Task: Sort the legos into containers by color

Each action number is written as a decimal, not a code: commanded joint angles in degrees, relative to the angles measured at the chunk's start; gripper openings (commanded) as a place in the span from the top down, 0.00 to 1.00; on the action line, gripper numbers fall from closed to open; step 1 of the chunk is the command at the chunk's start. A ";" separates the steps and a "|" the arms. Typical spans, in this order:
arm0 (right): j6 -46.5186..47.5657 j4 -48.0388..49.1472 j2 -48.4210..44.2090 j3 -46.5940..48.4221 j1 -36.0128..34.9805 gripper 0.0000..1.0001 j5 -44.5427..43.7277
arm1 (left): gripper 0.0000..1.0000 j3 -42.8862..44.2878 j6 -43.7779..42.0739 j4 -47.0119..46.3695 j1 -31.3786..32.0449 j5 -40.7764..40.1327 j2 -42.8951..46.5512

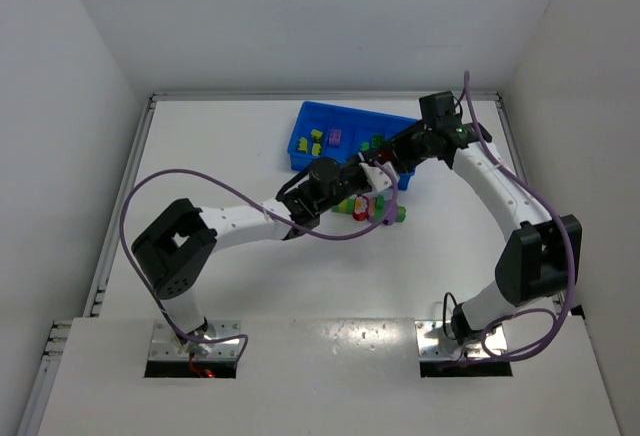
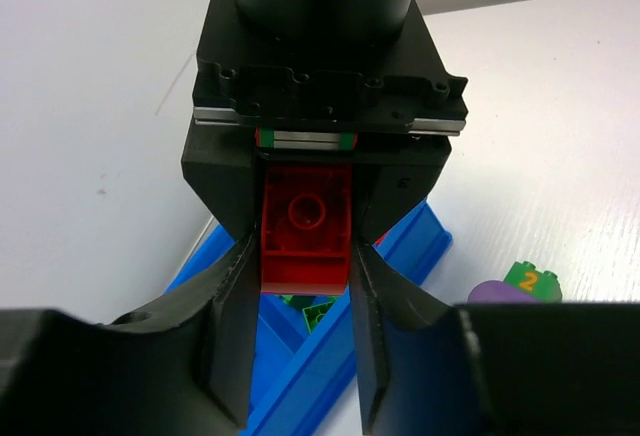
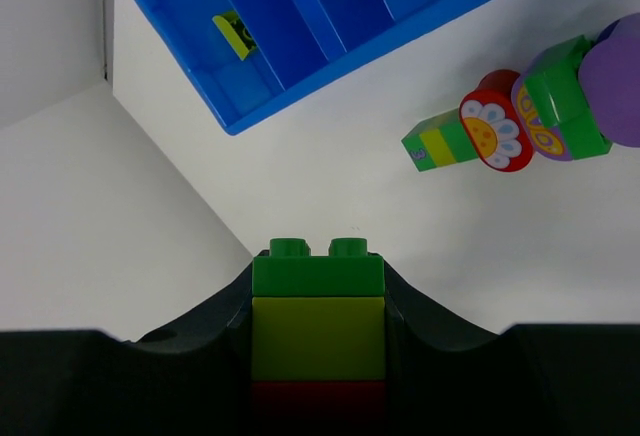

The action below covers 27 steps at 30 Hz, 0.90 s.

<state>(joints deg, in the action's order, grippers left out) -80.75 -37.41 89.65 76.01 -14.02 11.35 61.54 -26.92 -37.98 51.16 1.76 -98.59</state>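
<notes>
**LEGOS: SORTING BY COLOUR, MIXED STICK IN HAND**

Legos (image 1: 370, 206): a joined row lies on the surface (image 1: 320, 286), just off the near edge of the tray (image 1: 345, 116), right of middle.

Tray: blue, set toward the far edge, right of middle. Its compartments (image 3: 300, 16) hold yellow, purple and green bricks.

Right pincer (image 3: 320, 276): closed on a striped stick (image 3: 318, 326), green outermost, then yellow, red deepest. It is held over the surface beside a tray corner.

Left pincer (image 2: 302, 251): narrow, fingertips (image 2: 238, 296) either side of a red brick (image 2: 305, 221), close against the right pincer. That brick is the stick's red end.

Step, as judged: breaking a mixed stick into single colours.

Next move calls for the right pincer to open, leaving the stick to the left. Each brick then goes over its matching compartment for release.
</notes>
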 commanded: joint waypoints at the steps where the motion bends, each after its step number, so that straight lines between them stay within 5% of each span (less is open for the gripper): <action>1: 0.33 2.07 -1.93 2.48 -1.10 1.00 1.30 | 0.69 2.89 0.02 -1.05 -0.71 0.00 -0.38; 4: 0.95 2.08 -1.93 2.48 -1.10 0.78 1.30 | 0.95 2.19 1.69 -2.44 -0.71 0.78 1.28; 5: 1.47 2.08 -1.93 1.70 -1.10 0.55 0.78 | 1.00 2.18 2.74 -2.45 -0.71 1.40 2.07; 12: 2.18 5.84 -2.45 0.55 -0.48 0.05 2.44 | 1.00 -2.12 5.21 -0.44 -0.18 3.95 8.75; 19: 8.05 12.86 -3.51 1.59 3.99 0.00 4.02 | 1.00 -4.67 9.59 7.19 -0.18 6.49 13.94; 27: 25.25 36.85 -9.03 -4.09 12.70 0.00 24.65 | 1.00 -2.92 31.62 21.78 -7.72 11.16 15.97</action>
<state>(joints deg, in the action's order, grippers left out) -65.14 -15.97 85.25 74.56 -2.79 24.77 56.84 -7.07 -23.03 47.37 10.50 -84.18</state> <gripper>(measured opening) 0.996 0.413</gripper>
